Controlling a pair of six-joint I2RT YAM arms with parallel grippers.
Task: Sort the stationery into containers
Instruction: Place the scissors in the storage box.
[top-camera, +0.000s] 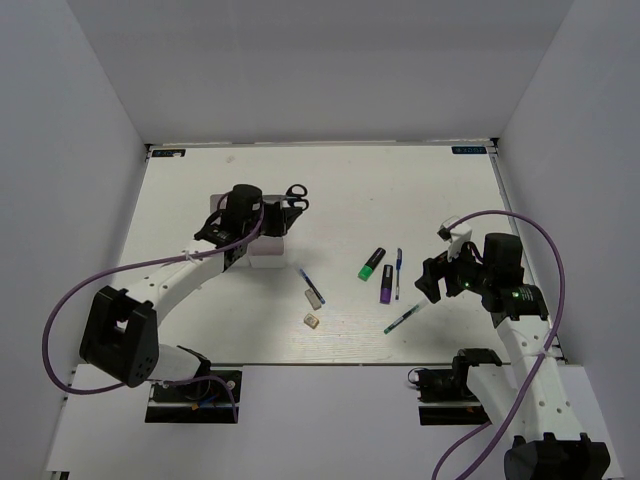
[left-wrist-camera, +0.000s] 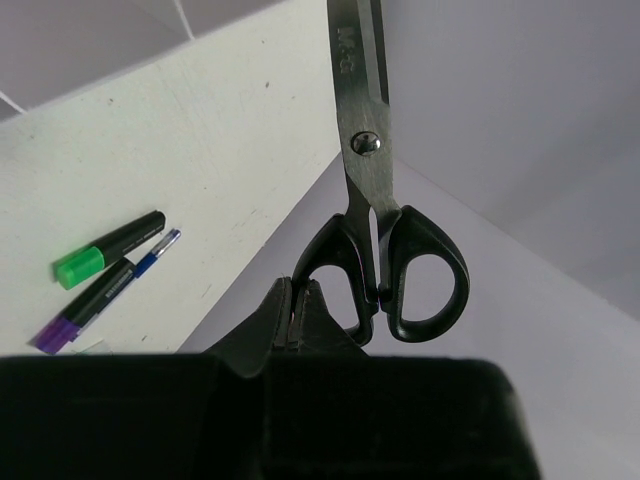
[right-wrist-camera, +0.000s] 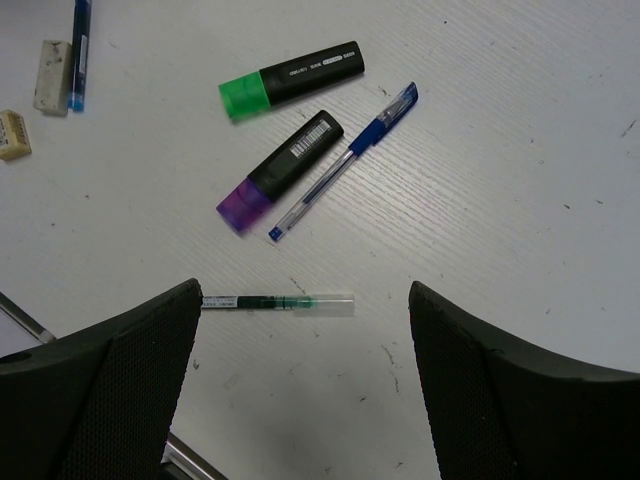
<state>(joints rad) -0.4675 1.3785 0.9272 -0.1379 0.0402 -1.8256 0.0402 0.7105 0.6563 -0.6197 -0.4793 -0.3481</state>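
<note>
My left gripper (top-camera: 278, 207) is shut on one black handle loop of the scissors (top-camera: 296, 196) and holds them in the air over the white organiser tray (top-camera: 268, 257). In the left wrist view the gripper (left-wrist-camera: 297, 300) pinches the left loop and the scissors (left-wrist-camera: 372, 190) point their blades away. My right gripper (top-camera: 432, 281) is open and empty. In the right wrist view it (right-wrist-camera: 303, 335) hovers over the thin green pen (right-wrist-camera: 280, 302), which lies between the fingertips' line. Green highlighter (right-wrist-camera: 290, 78), purple highlighter (right-wrist-camera: 280, 170) and blue pen (right-wrist-camera: 345, 160) lie beyond it.
A second blue pen (top-camera: 309, 281) and two beige erasers (top-camera: 314, 298) (top-camera: 312, 320) lie on the table left of the highlighters (top-camera: 371, 264). The green pen (top-camera: 403, 318) lies near the front edge. White walls close in the table at the back and sides.
</note>
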